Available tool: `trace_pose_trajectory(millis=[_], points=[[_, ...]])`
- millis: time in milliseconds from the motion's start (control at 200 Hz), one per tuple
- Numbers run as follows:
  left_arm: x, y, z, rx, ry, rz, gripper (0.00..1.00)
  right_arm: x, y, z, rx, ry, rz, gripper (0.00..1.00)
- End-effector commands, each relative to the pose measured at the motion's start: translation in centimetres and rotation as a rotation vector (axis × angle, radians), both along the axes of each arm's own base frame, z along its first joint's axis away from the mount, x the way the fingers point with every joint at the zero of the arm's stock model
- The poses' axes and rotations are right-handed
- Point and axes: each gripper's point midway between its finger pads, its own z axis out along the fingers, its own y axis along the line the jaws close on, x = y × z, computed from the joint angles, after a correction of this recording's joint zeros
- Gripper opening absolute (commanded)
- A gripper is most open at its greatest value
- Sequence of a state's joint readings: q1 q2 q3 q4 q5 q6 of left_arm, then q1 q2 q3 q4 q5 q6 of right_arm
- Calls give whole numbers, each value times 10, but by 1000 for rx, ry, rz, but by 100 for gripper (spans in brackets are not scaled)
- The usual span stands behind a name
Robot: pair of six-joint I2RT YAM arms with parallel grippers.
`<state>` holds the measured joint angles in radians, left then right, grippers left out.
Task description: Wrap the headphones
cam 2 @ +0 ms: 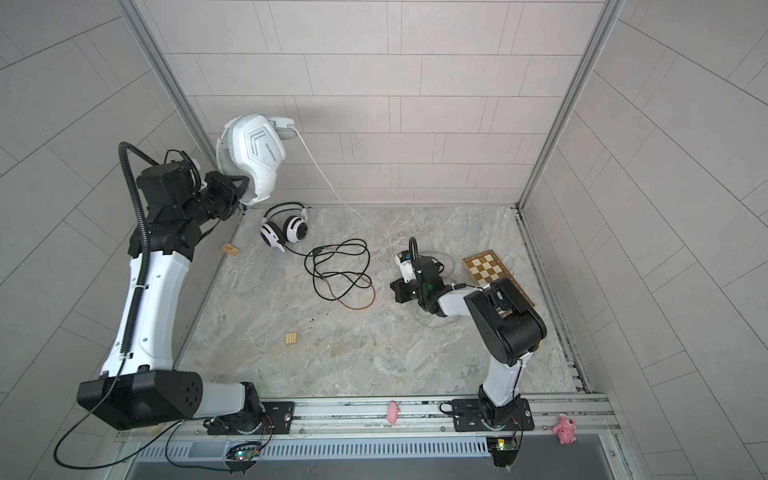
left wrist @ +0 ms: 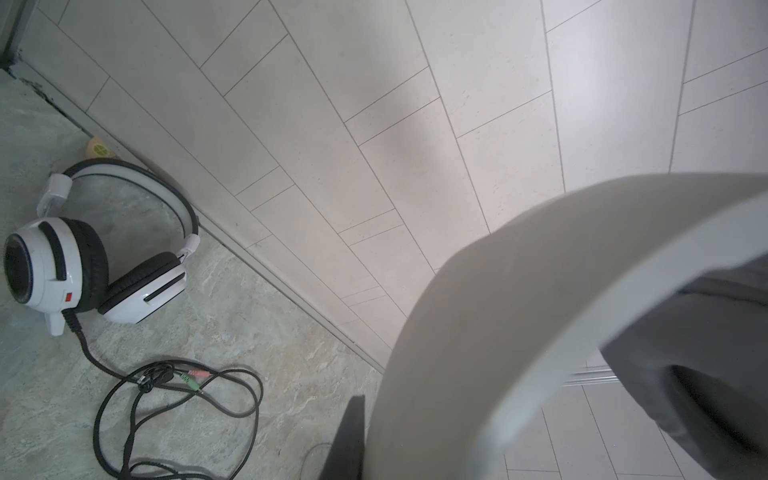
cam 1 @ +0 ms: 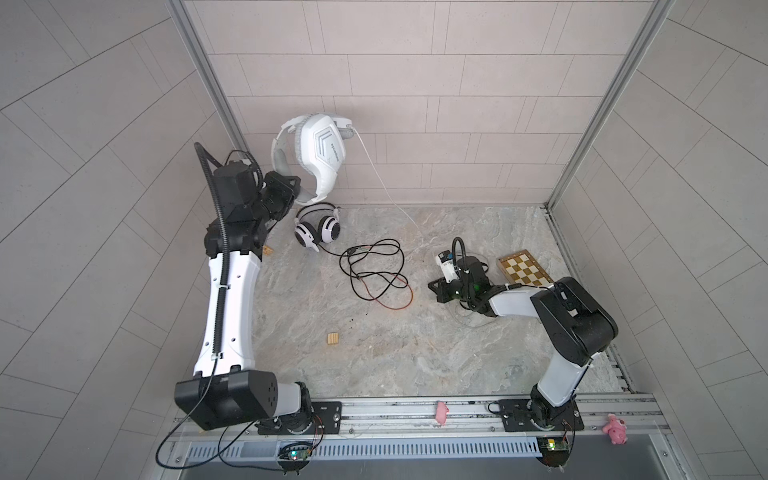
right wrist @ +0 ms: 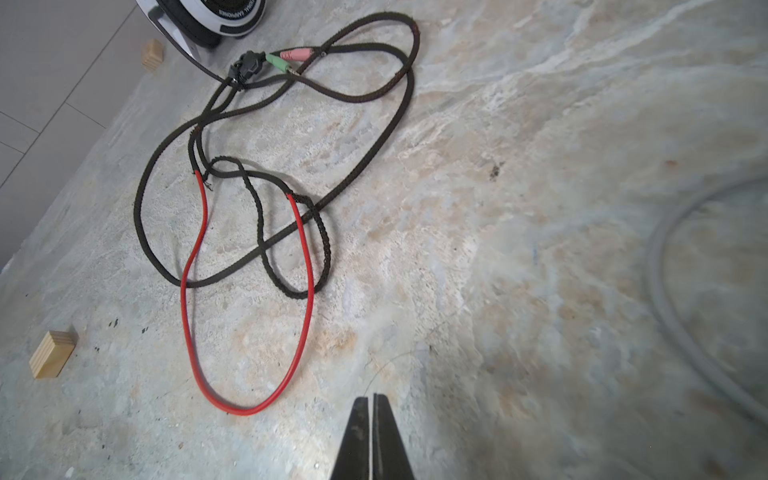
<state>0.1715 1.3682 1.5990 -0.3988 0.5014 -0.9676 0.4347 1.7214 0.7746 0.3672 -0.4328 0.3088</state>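
The pale-grey headphones (cam 1: 318, 153) (cam 2: 257, 153) hang in the air by the back wall. My left gripper (cam 1: 291, 189) (cam 2: 243, 187) is shut on their headband (left wrist: 478, 332), which hides all but one dark finger (left wrist: 349, 440). Their whitish cable (cam 1: 376, 174) (cam 2: 328, 178) runs down to the table and curls in a loop (right wrist: 665, 299) beside my right gripper (cam 1: 434, 289) (cam 2: 397, 289) (right wrist: 370, 399), which is low over the table and shut, with no cable seen between its fingers. The white, black-striped headphones (cam 1: 318, 230) (left wrist: 54, 266) lie at the back left, their black-red cable (cam 1: 374, 270) (right wrist: 249, 249) tangled loosely mid-table.
A folded chessboard (cam 1: 524, 270) lies behind my right arm. Small wooden blocks (cam 1: 333, 338) (cam 1: 268, 250) sit on the marble table. Two pink toys (cam 1: 441, 412) (cam 1: 616, 430) rest on the front rail. Tiled walls close in the back and both sides.
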Motion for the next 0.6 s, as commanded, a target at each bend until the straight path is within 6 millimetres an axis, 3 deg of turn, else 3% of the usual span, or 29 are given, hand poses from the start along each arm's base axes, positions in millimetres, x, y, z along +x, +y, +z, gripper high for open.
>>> trace_pose_trajectory(millis=[0, 115, 210, 380, 480, 595], points=[[-4, 2, 23, 46, -94, 19, 0, -1, -17, 49, -117, -73, -9, 4], [-7, -1, -2, 154, -39, 39, 0, -15, -32, 101, -205, -131, -8, 4], [-11, -15, -31, 287, 21, 39, 0, -30, -38, 141, -250, -181, -5, 4], [-8, -39, -86, 474, 127, -28, 0, -60, -38, 198, -272, -253, 27, 2], [-3, -50, -115, 538, 176, -70, 0, -75, -33, 214, -315, -266, 66, 1], [5, -66, -138, 532, 215, -156, 0, -89, -18, 216, -376, -251, 145, 1]])
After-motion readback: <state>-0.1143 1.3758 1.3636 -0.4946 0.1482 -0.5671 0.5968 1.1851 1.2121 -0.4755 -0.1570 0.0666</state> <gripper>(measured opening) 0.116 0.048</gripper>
